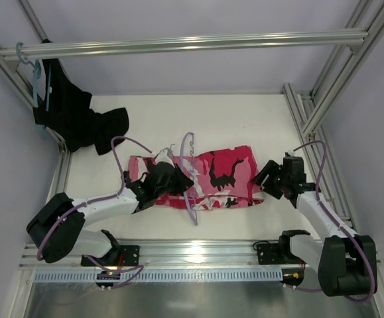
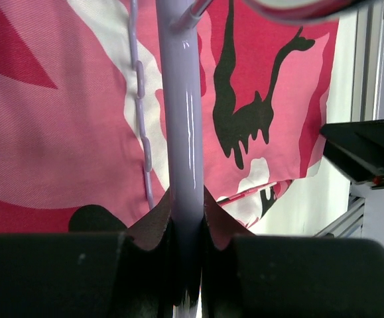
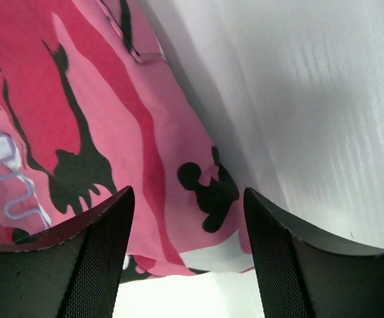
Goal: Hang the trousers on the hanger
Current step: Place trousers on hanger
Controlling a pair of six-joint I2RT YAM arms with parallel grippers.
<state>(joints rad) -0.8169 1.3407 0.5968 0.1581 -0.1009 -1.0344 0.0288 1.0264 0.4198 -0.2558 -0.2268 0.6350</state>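
The trousers (image 1: 228,175) lie folded in a flat bundle in the middle of the counter (image 1: 198,119). The hanger (image 1: 191,202) rests across their left part, one rounded end pointing toward the top of the frame and one thin end poking out past the cloth's lower edge. I cannot tell whether any bar of it runs under the fabric.

The left pincer (image 1: 172,177) is clamped on the hanger. In the left wrist view its fingers are pressed tight against a smooth, glossy lilac bar (image 2: 182,132), with the printed cloth (image 2: 59,119) lying behind. The right pincer (image 1: 269,177) sits at the right edge of the bundle with its fingers apart. In the right wrist view they straddle the corner of the fabric (image 3: 112,119) and close on nothing.

The cloth looks soft, light and limp, so it will likely sag and slip wherever it is not supported. A pinch through all the layers at the folded right edge seems the safest hold. The hanger looks thin, stiff and slick, and it may twist in the grip unless held near a junction.

In the upper left of the frame, a black garment (image 1: 72,116) hangs from the rail on a teal hanger (image 1: 38,79).
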